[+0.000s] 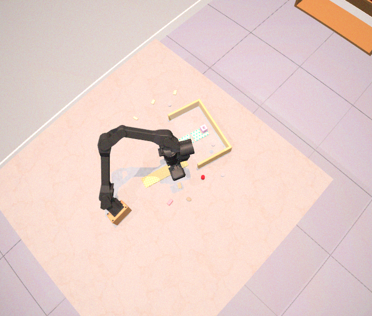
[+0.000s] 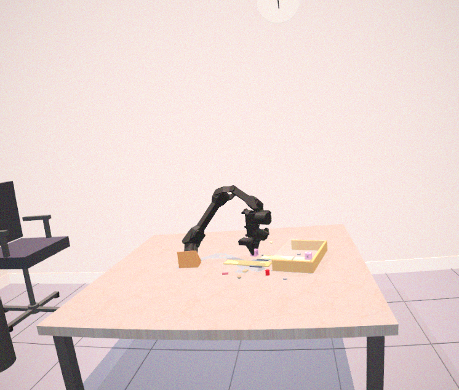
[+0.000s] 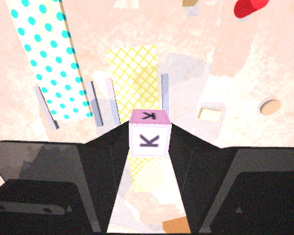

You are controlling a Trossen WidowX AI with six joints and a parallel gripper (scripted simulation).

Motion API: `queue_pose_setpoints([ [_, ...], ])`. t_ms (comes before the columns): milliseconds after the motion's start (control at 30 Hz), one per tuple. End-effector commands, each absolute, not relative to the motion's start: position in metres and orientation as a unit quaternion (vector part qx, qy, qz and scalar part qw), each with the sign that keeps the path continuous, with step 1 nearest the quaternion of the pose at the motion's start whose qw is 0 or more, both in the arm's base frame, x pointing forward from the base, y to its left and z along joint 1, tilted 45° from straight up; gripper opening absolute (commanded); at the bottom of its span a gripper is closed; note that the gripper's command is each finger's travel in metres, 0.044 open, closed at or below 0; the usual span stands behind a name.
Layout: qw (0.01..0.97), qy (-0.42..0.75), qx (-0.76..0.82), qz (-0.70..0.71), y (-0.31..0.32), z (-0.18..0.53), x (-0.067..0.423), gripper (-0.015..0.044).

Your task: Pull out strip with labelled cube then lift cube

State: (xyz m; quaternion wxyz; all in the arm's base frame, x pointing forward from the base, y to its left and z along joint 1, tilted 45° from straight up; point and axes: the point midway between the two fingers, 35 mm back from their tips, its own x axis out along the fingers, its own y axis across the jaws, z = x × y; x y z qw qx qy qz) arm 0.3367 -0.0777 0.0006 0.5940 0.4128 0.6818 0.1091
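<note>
Pale walls and lilac floor tiles surround the peach worktop. Over it the hand is clamped on the pink K cube, its dark fingers pressing both sides, the cube lifted clear of the yellow strip below. That strip lies outside the tray, reaching toward the arm's base. Just beside it a dotted strip runs at an angle; in the top view a second pink cube sits on its far end inside the tray. A red peg and small tan bits lie near. A chair stands well apart.
</note>
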Motion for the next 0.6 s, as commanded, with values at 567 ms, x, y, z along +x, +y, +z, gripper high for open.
queue_pose_setpoints([
  [567, 0.591, 0.685, 0.413, 0.107, -0.096, 0.026, 0.297, 0.0000],
])
